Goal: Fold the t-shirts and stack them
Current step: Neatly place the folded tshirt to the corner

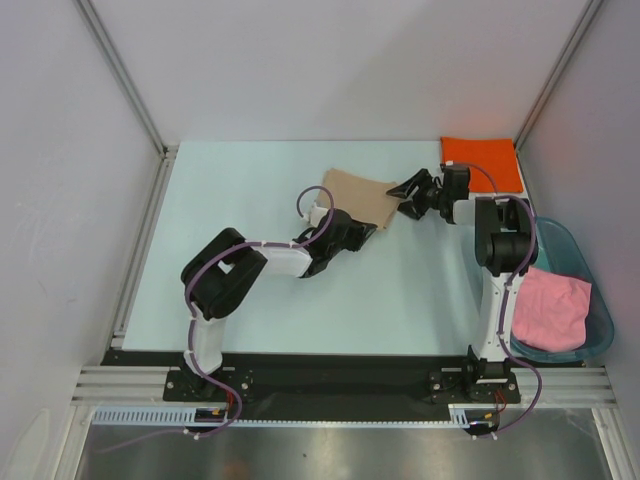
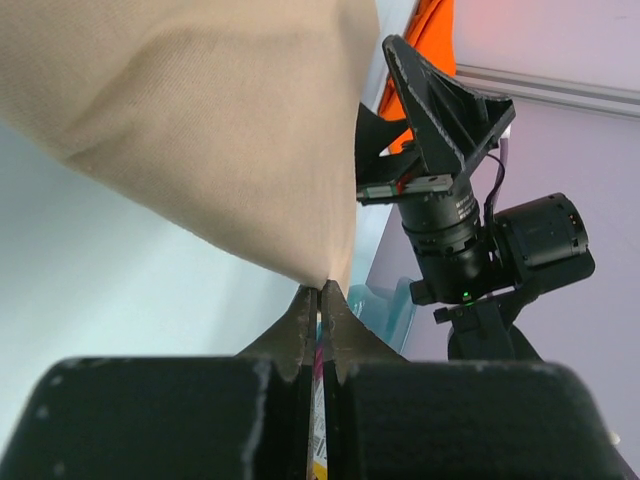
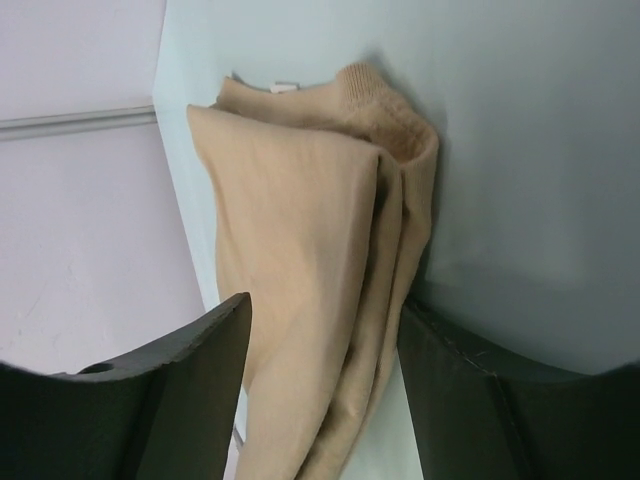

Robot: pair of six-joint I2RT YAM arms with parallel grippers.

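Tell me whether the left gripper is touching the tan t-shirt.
Touching. In the left wrist view, the left gripper has its jaws shut on a corner of the tan t-shirt, with the cloth pinched right at the tips.

A teal tub (image 1: 592, 300) sits on the table (image 1: 250, 300).

Lab cell, white panel walls (image 1: 330, 60), aluminium framing (image 1: 120, 70)

Overhead camera looks down from behind the arm bases across the whole table (image 1: 280, 300). Both wrist cameras sit close, facing along their fingers; all three views share the tan t-shirt (image 1: 362, 196) (image 2: 200, 130) (image 3: 310, 300) near the far edge.
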